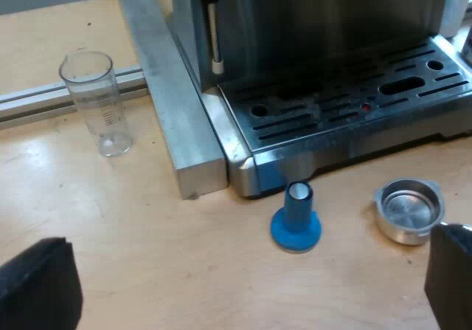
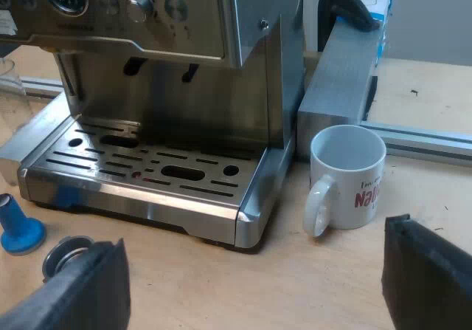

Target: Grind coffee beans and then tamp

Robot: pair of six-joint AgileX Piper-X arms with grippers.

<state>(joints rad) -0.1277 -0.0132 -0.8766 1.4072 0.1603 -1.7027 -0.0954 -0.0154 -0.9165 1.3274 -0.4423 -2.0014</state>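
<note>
While left gripper (image 1: 243, 289) gapes, tamper (image 1: 296, 219) (blue) stands; holder (image 1: 408, 210) nearby.

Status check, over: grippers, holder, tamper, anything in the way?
Left gripper open, right gripper open, both empty. Metal holder loose on table beside upright blue tamper, before espresso machine. Mug and measuring glass stand apart from them.

Blue tamper (image 1: 296, 218), white mug (image 2: 349, 173)
</note>
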